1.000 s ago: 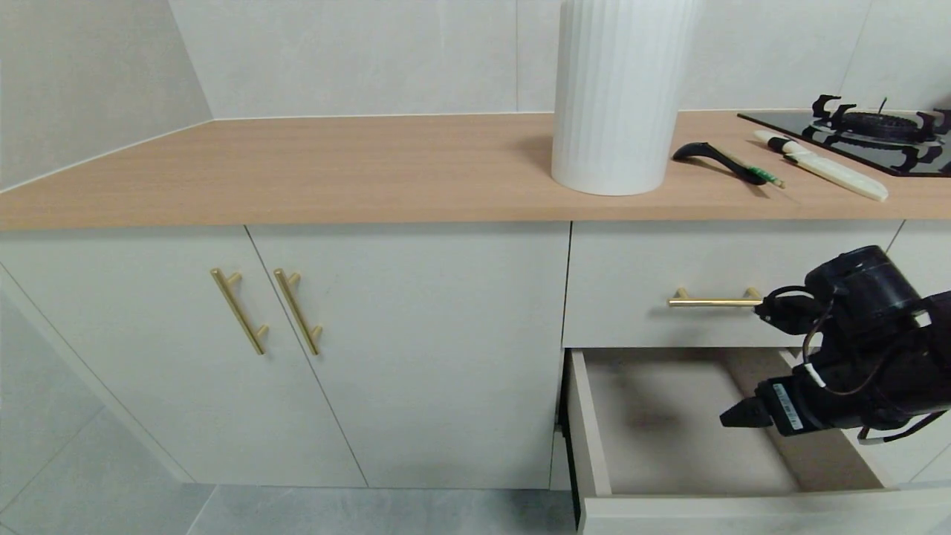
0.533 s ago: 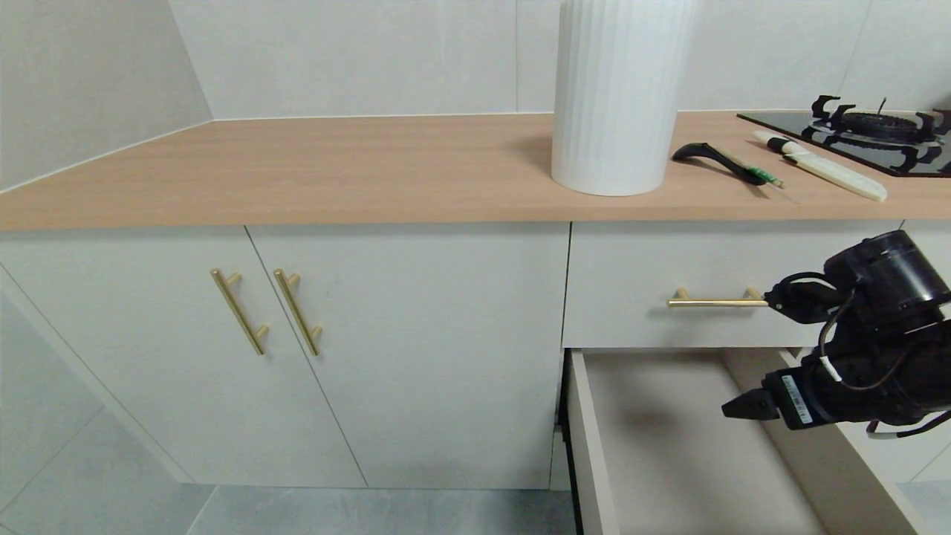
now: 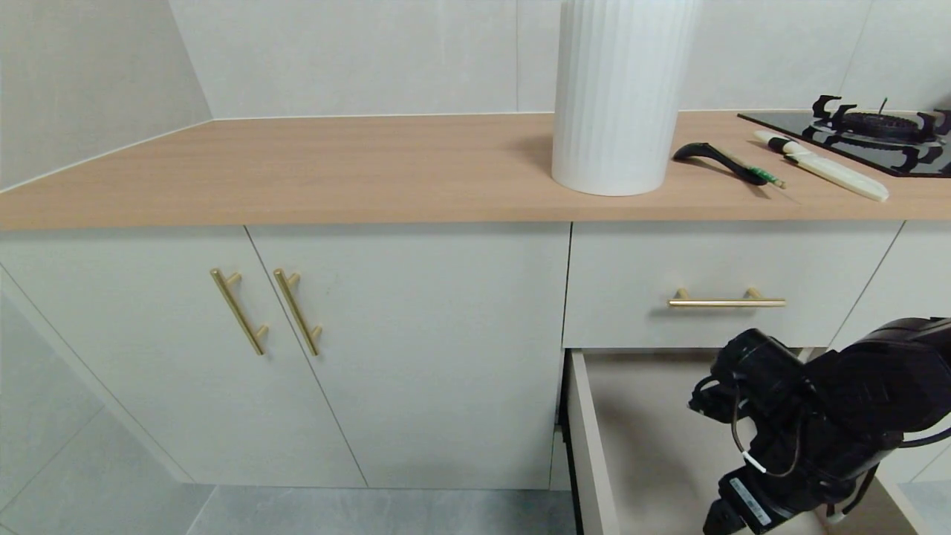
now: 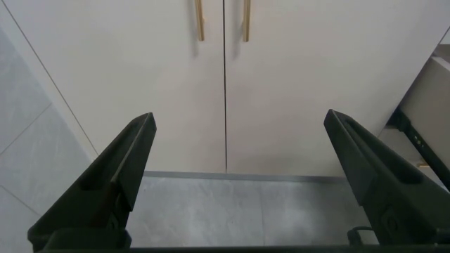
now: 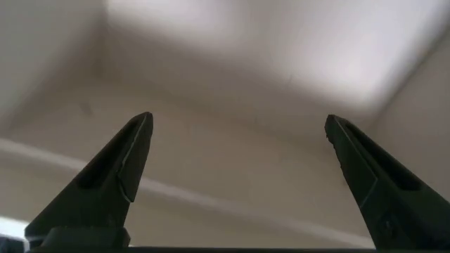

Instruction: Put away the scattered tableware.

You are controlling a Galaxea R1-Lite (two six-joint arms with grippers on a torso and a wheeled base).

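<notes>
the right arm (image 3: 832, 416) hangs over the open drawer (image 3: 591, 431), jaws wide apart. left jaws apart too, facing the cupboard doors (image 4: 295, 84). knife (image 3: 821, 167) and black scoop (image 3: 717, 159) lie on the desk (image 3: 334, 171), three o'clock of the vase (image 3: 617, 96).

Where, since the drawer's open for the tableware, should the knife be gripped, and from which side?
Grip the knife by its handle, the black-banded end farther back, beside the stove. It lies flat on the counter, blade toward the front edge, so probably come from above, straddling the handle's width.
</notes>
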